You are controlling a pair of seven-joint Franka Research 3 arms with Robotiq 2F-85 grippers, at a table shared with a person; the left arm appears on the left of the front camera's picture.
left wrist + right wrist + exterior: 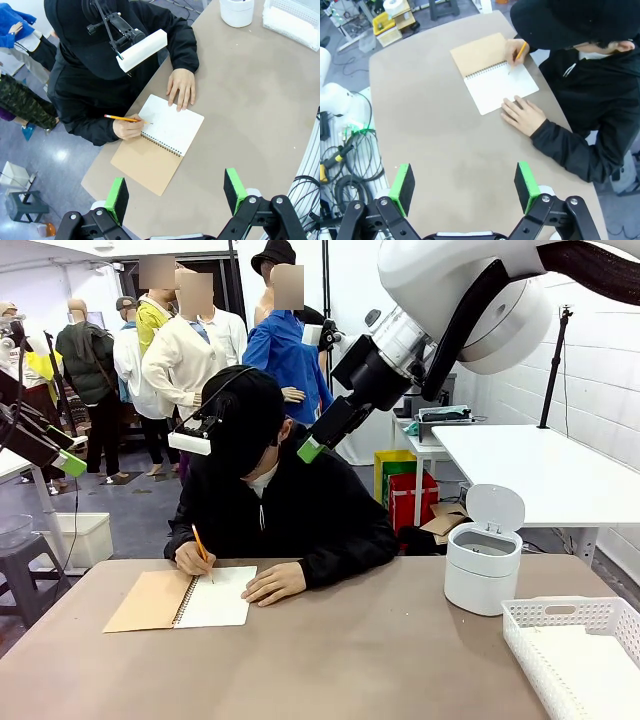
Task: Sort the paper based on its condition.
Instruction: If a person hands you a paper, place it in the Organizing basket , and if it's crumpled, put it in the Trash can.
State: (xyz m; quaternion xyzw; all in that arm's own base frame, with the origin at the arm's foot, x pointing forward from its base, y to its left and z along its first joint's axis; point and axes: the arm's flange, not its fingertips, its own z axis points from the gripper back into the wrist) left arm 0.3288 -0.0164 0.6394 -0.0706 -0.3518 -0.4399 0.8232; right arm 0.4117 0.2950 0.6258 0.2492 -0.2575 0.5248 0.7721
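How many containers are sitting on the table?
2: a white bin with its lid up, at the robot's right, and a white basket at the near right corner, partly cut off.

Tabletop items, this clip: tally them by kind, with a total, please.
Spiral notebook, open, white page up: 1
Pencil, in the person's hand: 1
White bin, lid up: 1
White basket: 1
Total: 4

Robot lab or workshop: white arm (470, 300) over brown table (330, 660), white worktable (540, 465) far right, floor cables (347, 165).
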